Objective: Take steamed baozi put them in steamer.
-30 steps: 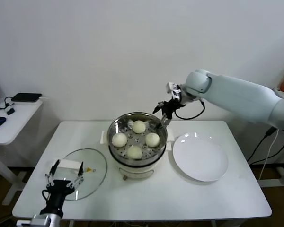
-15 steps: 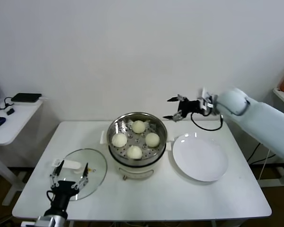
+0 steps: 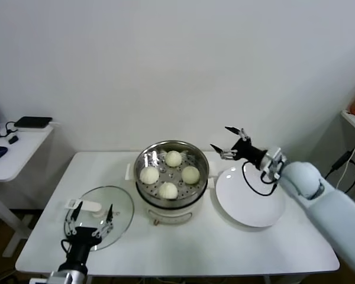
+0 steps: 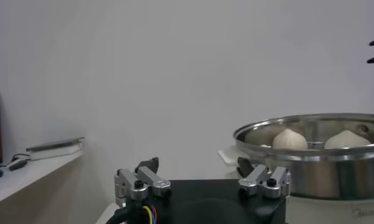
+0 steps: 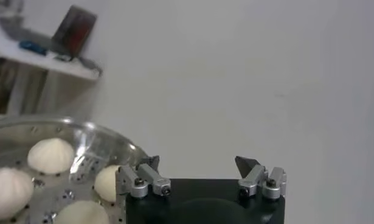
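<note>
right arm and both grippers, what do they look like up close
The right arm has a smooth pale blue-grey shell with a rounded wrist and a looping black cable. The right gripper and left gripper are black with thin fingers on silver metal blocks; coloured wires show at the left one.

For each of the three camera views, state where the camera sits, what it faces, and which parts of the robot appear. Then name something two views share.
Head view: high on the robot, facing down at the table; shows the steamer, plate, glass lid, both arms.
Left wrist view: on the left arm, low beside the steamer; shows the open left gripper.
Right wrist view: on the right arm, above the steamer's rim; shows the open right gripper.
Shared: every view shows the steamed baozi.
</note>
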You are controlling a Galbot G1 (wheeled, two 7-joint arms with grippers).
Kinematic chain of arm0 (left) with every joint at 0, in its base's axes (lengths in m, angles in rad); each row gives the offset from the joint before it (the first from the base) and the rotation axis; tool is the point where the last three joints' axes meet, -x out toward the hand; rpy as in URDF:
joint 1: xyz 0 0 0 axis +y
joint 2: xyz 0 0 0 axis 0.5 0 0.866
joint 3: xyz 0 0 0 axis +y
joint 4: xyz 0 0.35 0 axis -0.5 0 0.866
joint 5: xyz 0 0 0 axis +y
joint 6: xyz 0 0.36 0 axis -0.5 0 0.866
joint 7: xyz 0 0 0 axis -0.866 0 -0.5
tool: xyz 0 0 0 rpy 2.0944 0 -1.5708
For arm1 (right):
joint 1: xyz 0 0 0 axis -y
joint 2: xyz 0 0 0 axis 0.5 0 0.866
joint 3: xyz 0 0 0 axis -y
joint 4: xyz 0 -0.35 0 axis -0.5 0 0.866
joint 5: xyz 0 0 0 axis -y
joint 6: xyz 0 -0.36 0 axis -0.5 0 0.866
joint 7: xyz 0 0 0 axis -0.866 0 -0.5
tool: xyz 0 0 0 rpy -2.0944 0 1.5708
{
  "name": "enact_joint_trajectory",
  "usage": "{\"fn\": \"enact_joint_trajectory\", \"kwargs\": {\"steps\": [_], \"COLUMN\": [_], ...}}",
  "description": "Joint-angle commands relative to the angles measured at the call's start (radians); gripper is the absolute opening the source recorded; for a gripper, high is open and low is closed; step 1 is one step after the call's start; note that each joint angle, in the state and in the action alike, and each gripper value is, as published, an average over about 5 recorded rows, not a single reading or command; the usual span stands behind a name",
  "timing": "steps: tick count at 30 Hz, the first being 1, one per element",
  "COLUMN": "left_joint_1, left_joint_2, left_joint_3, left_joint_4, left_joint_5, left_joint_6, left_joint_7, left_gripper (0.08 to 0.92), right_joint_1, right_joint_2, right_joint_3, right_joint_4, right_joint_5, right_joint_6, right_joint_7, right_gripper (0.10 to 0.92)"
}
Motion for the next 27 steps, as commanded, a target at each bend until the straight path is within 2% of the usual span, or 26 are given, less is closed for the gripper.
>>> {"fn": "enact_joint_trajectory", "kwargs": {"steps": [1, 12, 27], "left_joint_1": [-0.014, -0.038, -0.023], "left_joint_2": [0.001, 0.010, 0.009], "left_joint_3": [0.000, -0.004, -0.009], "left_joint_4": [0.003, 0.009, 0.009], "left_joint_5": [0.000, -0.002, -0.006], "left_joint_6": [0.010, 0.022, 0.017], "left_joint_7": [-0.002, -0.003, 0.005], "left_gripper": [0.823, 0.823, 0.823], "right_joint_1": [-0.623, -0.880, -0.991], "right_joint_2": [0.318, 0.505, 0.533], "right_joint_3": [0.448, 0.546, 0.620], "right_joint_4": [0.179, 0.256, 0.249], "right_joint_5": [-0.094, -0.117, -0.018], "right_joint_6": [0.170, 0.264, 0.280], "right_joint_7": [0.219, 0.173, 0.140], "right_gripper": [0.823, 0.823, 0.823]}}
